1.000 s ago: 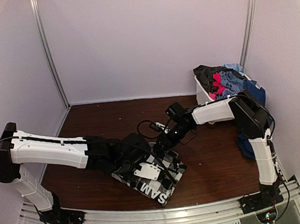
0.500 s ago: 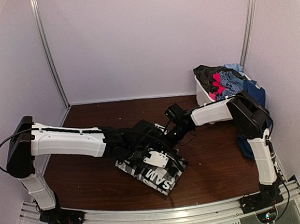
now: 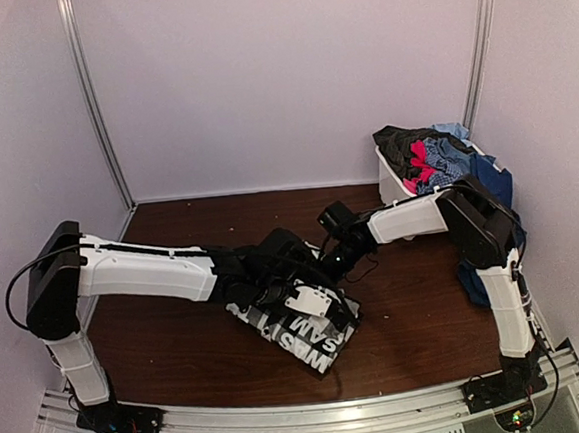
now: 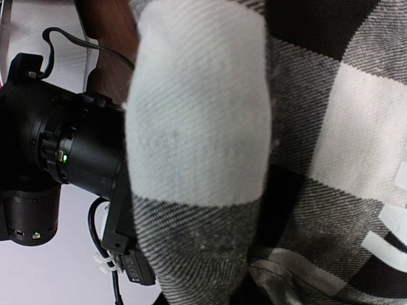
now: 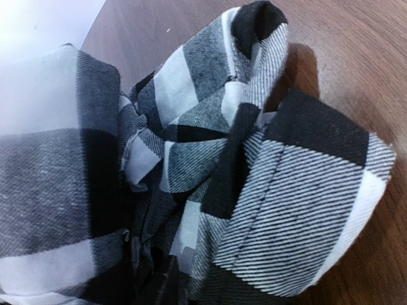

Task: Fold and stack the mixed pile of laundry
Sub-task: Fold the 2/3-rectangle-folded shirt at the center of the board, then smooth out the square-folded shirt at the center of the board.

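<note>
Table: dark brown wooden table [image 3: 180, 350] with pale walls on three sides; both arm bases are bolted at its near edge.
Left arm: white-and-black left arm [image 3: 144, 273] rises from its base to an elbow at the far left. The forearm runs low and nearly level to the right, ending over the shirt at table centre.
Right arm: white-and-black right arm [image 3: 410, 217] stands upright from its base to a high elbow. The forearm reaches left and the black wrist dips down onto the far edge of the shirt.
Shirt: black-and-white checked shirt [image 3: 296, 328] of soft woven cloth lies crumpled near the table's centre, under both wrists. In the right wrist view it is bunched into a knot of folds [image 5: 254, 190].
Laundry pile: remaining laundry pile [image 3: 427, 155], dark grey, red/pink and light blue plaid, heaps in the white plastic rectangular bin [image 3: 391, 180] at the far right corner.
Navy piece: long navy piece [image 3: 494, 182] hangs over the bin's right side.
Left gripper: left gripper [image 3: 322, 312] is at the shirt, raised off the table; cloth fills its camera, and the jaws stand slightly open.
Right gripper: right gripper [image 3: 319, 271] is at the shirt's far edge; fingers are hidden by cloth, jaws are partly open.
Writing: white lettering [image 3: 314, 341] in large capitals on the shirt; one row looks like "SAM" upside down, another row is partly in view.
</note>
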### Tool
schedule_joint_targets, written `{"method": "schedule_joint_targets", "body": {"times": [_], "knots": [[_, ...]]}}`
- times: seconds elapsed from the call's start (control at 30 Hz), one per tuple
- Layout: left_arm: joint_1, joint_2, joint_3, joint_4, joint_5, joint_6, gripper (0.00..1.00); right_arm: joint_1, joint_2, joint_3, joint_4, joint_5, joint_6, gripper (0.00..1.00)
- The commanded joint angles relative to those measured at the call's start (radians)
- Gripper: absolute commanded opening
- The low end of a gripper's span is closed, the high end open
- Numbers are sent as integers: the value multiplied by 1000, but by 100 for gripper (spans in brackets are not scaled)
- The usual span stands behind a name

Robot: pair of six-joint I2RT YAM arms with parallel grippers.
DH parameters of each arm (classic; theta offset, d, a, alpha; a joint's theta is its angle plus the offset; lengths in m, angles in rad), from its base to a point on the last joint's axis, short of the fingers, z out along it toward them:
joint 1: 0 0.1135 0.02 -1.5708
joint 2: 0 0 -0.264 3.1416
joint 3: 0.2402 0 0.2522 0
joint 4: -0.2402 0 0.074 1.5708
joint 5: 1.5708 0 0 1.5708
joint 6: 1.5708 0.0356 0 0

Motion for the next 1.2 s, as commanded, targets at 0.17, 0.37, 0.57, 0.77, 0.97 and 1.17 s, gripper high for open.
{"method": "schedule_joint_targets", "body": {"times": [0.17,0.37,0.57,0.77,0.97,1.17], "knots": [[12,-45,8,91,-47,-85,67,-54,-55,18,-66,52,4,54],[29,-230,-94,141,-8,-254,97,-161,-166,41,-70,87,40,61],[157,-402,-166,130,178,-645,97,-202,-281,-23,-69,58,42,69],[329,-419,-232,171,349,-1077,98,-178,-400,-187,-16,48,84,74],[461,-270,-198,209,608,-1303,98,-131,-426,-336,21,96,106,77],[497,-105,-156,257,720,-1358,87,-103,-380,-413,19,145,83,65]]}}
